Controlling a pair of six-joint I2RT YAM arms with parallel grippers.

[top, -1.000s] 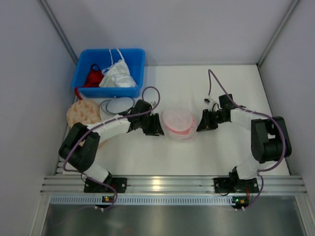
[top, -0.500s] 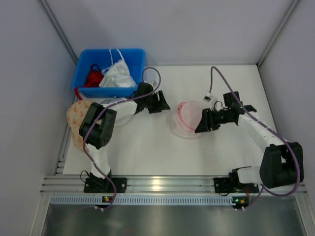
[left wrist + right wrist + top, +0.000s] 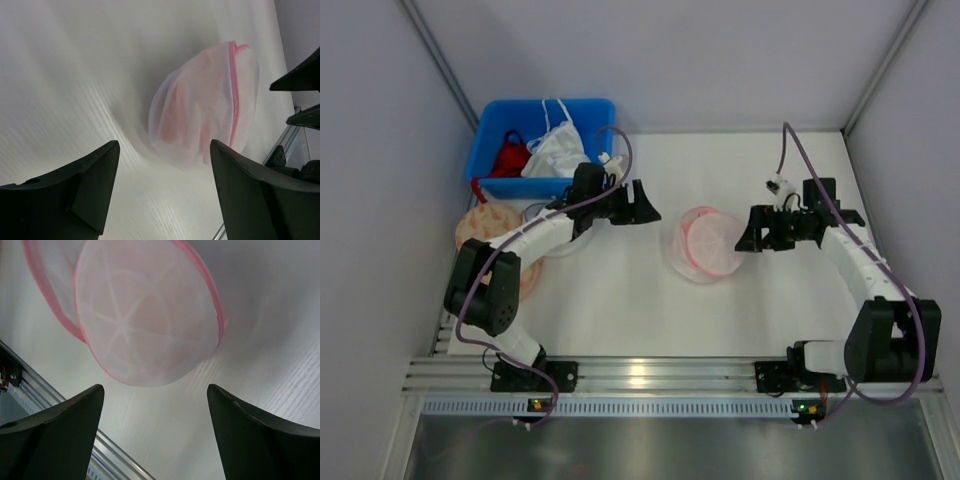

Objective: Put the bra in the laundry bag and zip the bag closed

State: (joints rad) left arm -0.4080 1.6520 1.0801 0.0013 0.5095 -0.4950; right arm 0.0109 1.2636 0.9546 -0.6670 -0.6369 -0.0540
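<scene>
An aluminium rail (image 3: 650, 375) runs along the near edge of the desk (image 3: 620, 310), and both arm bases are bolted to it. From there each arm reaches toward the middle.

The laundry bag (image 3: 705, 243) lies on the desk about midway between the near and far edges, a little right of centre. In the right wrist view, two mesh discs (image 3: 150, 325) with thin pink rims sit one partly over the other. The bra (image 3: 704, 236) is inside the bag and shows through the mesh as a soft pink mass (image 3: 172, 117). A pink zip line (image 3: 236, 100) runs along the bag's edge, but I cannot tell whether it is drawn fully shut.

The right gripper (image 3: 748, 230) hangs just beside the bag on its right. Its fingers are spread, with nothing between them (image 3: 155, 390), and they do not touch the mesh. The left gripper (image 3: 640, 203) is to the left of the bag and slightly farther back, apart from it. Its fingers are also spread and empty (image 3: 164, 150).

A beige orange-patterned round pouch (image 3: 485, 228) lies by the left edge, partly under the left arm. A dark-rimmed mesh disc (image 3: 548, 216) lies just beside it.

A blue bin (image 3: 545, 187) sits in the far left corner. It holds a red garment (image 3: 510, 157) and a white garment (image 3: 558, 155) side by side.
</scene>
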